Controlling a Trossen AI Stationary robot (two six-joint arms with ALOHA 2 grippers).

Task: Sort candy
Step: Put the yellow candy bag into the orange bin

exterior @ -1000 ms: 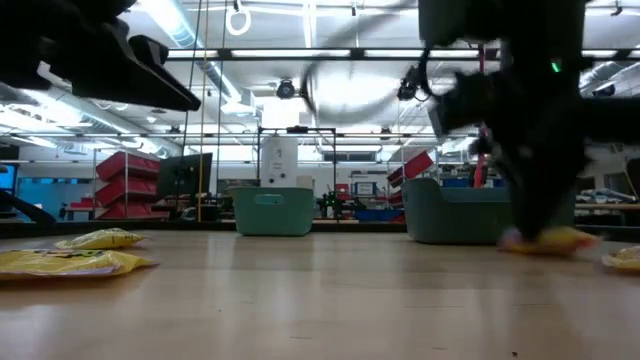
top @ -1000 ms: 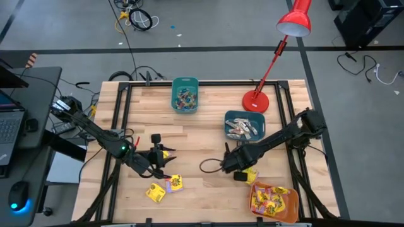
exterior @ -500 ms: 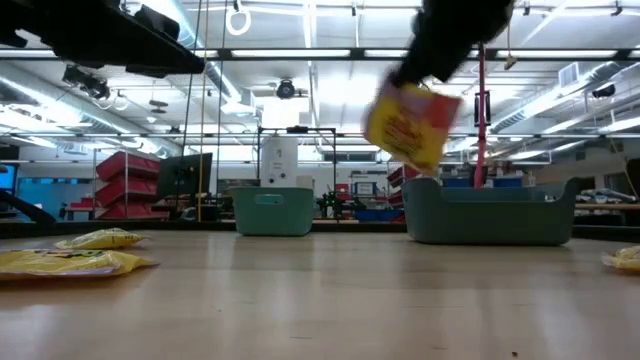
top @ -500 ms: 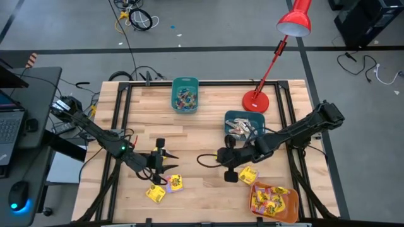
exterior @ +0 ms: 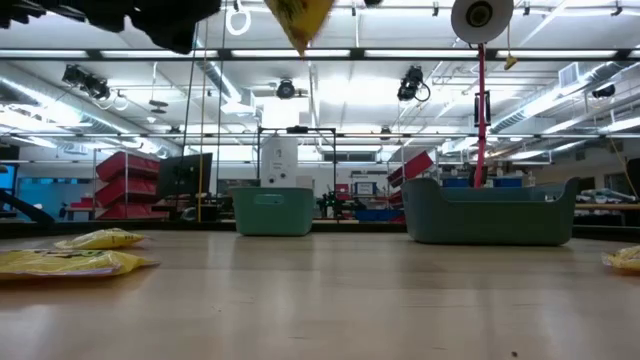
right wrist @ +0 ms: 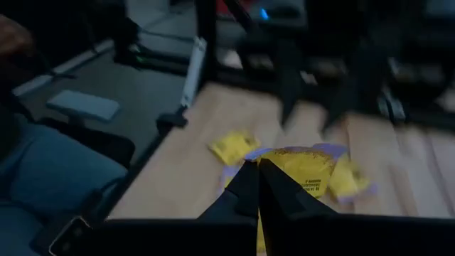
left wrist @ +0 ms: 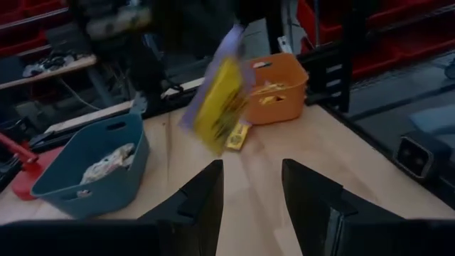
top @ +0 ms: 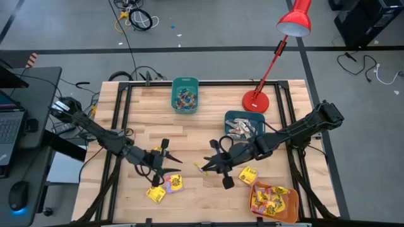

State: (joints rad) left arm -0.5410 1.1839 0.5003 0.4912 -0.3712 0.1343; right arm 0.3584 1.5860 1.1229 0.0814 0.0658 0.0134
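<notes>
My right gripper (top: 205, 166) hangs above the table's middle, shut on a yellow candy packet (left wrist: 219, 107) that also shows in the right wrist view (right wrist: 302, 168) and at the top of the low view (exterior: 303, 18). My left gripper (top: 175, 161) is open a little to its left, its fingers (left wrist: 201, 198) pointing at the packet without touching it. Two more yellow packets (top: 155, 193) (top: 175, 183) lie flat near the front edge, and another (top: 247, 174) lies beside the orange bin (top: 274, 200). My right gripper pinches the yellow packet by its upper edge (left wrist: 232, 37) between its two fingers (right wrist: 247, 186). The fingers come from the table's right side, slanting slightly down. The packet hangs tilted below them, lifted clear of the table.
The orange bin at the front right holds yellow packets. A teal bin (top: 185, 94) with small coloured pieces stands at the far edge, and another teal bin (top: 245, 125) holds pale sticks. A red lamp (top: 255, 99) stands at the back right.
My right gripper has risen from the table with the yellow packet, moved toward the table's left and tipped from pointing down to nearly level; the packet is now lifted clear. My left gripper has tipped up and turned toward the packet, staying open.
</notes>
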